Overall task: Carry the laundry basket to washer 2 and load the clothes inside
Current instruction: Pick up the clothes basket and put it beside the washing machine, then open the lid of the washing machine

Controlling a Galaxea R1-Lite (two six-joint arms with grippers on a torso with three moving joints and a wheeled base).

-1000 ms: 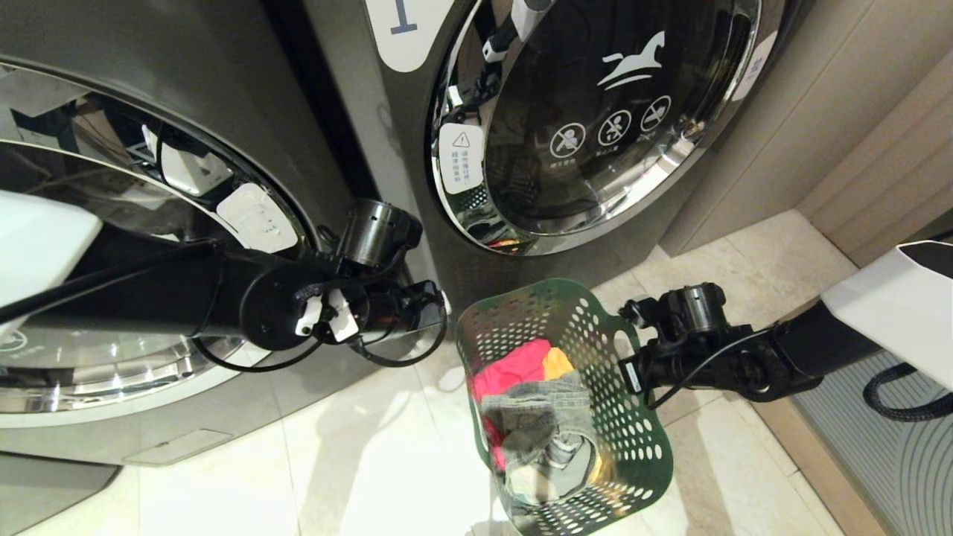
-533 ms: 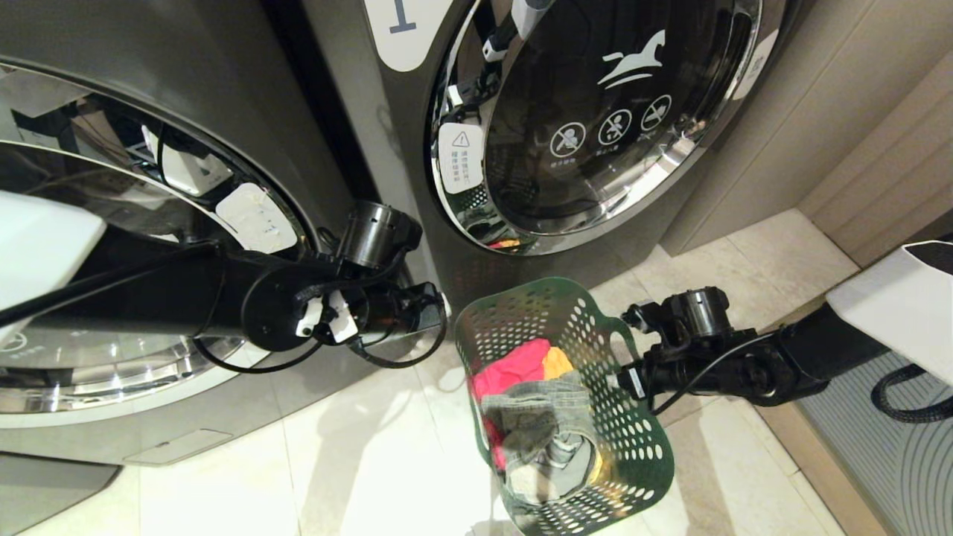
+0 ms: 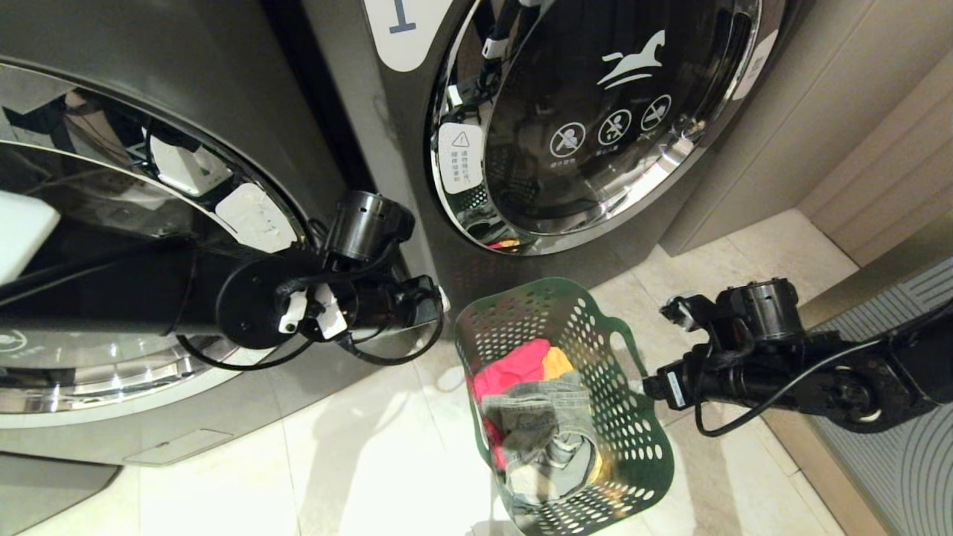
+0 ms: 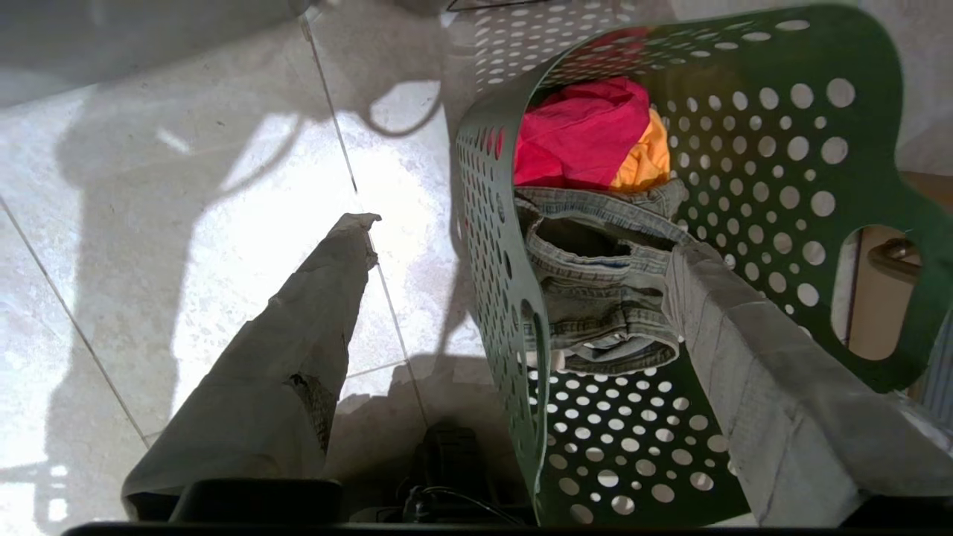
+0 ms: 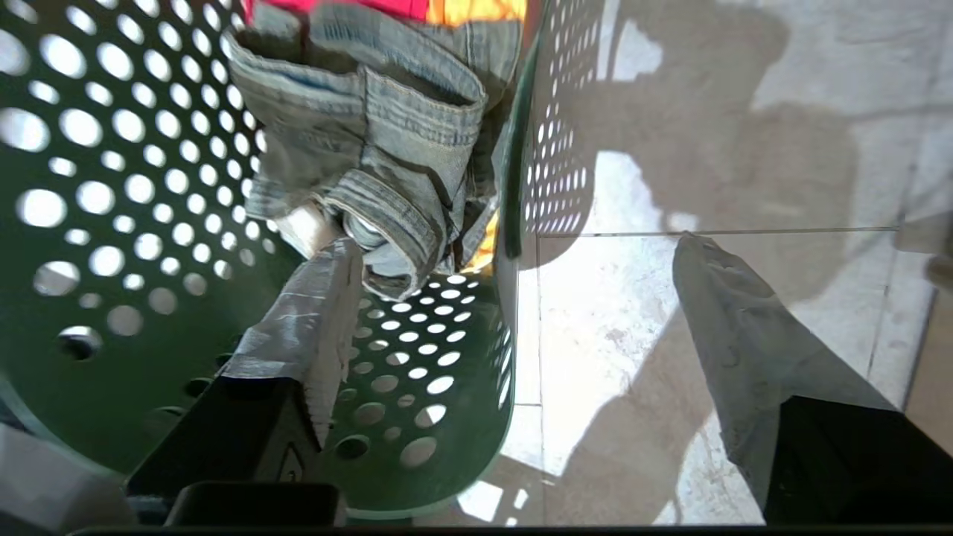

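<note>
The laundry basket [image 3: 566,402], dark green with round holes, stands on the pale tiled floor [image 3: 350,461] in the lower middle of the head view, just below the chrome-rimmed door of the washer labelled 1 [image 3: 588,112], which fills the upper middle of the frame. A second dark grey washer [image 3: 149,186] takes up the left side; its number is out of view, so whether it is washer 2 cannot be told. The clothes [image 3: 536,417] lie heaped inside the basket: a red piece and an orange-yellow one toward the top of the heap, faded denim below them. The left gripper [image 4: 521,246] sits at centre left of the head view, beside the basket's left wall; in the left wrist view its jaws are spread wide and straddle that wall, one taped finger [image 4: 298,335] over the floor outside and the other over the denim inside, with nothing held. The right gripper [image 5: 514,253] reaches in from the right edge of the head view, near the basket's right rim and its oval handle cut-out [image 3: 622,346]. In the right wrist view its jaws are likewise released and wide apart, one finger [image 5: 313,327] inside the basket by the denim, the other over the tiles outside, gripping nothing.
</note>
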